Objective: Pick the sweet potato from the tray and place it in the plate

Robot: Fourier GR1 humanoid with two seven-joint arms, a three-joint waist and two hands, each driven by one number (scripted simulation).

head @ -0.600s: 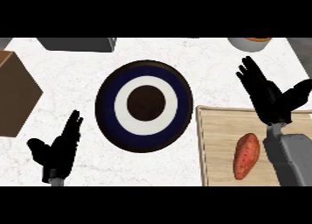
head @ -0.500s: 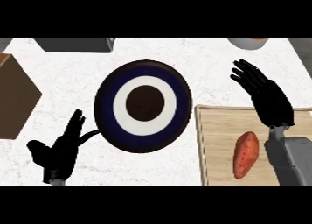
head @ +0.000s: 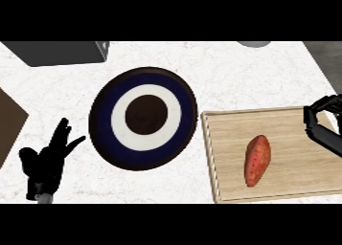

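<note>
My right hand [head: 329,127] runs off the view's right edge, so I see only its curled fingers and part of the palm; its forearm barely shows. The tray [head: 286,119] loses its right side to that edge and to the hand. At the top, a grey box [head: 57,51] and a grey round object [head: 253,43] are cut off. A brown block [head: 2,125] is clipped at left.

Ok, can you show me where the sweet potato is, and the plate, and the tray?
sweet potato [head: 257,160], head view, on the middle of its orange skin.
plate [head: 102,125], head view, on its dark blue ring at the left.
tray [head: 230,127], head view, on bare wood near its upper left corner.
</note>
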